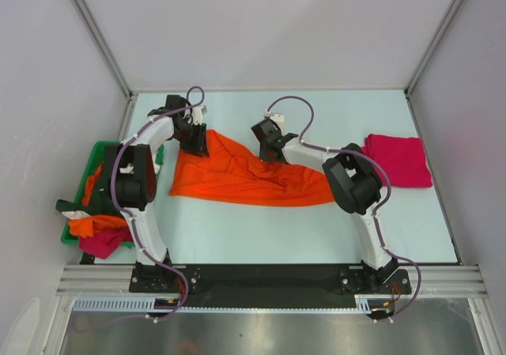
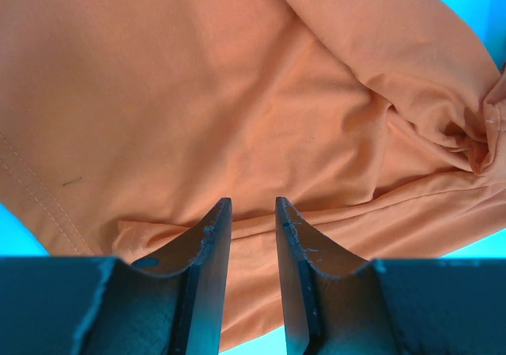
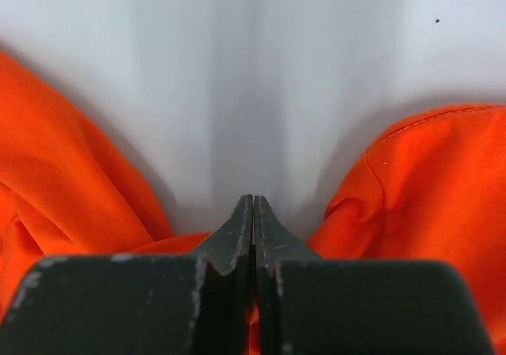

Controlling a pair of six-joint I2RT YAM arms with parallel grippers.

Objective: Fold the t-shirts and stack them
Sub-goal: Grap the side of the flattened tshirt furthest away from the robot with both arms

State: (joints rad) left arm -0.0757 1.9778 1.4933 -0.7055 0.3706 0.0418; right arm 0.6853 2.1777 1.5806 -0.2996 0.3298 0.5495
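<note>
A bright orange t-shirt (image 1: 237,173) lies spread and rumpled in the middle of the table. My left gripper (image 1: 196,140) is at its far left corner, jaws open, just above the cloth (image 2: 237,118). My right gripper (image 1: 269,145) is at the shirt's far edge right of centre, shut on a fold of the orange t-shirt (image 3: 71,189), with cloth showing between the jaws. A magenta-red t-shirt (image 1: 399,160) lies folded at the right of the table. More t-shirts (image 1: 99,228), orange and magenta, are heaped in the bin.
A green plastic bin (image 1: 79,189) sits at the table's left edge beside the left arm. White walls enclose the table on three sides. The black mounting rail (image 1: 261,280) runs along the near edge.
</note>
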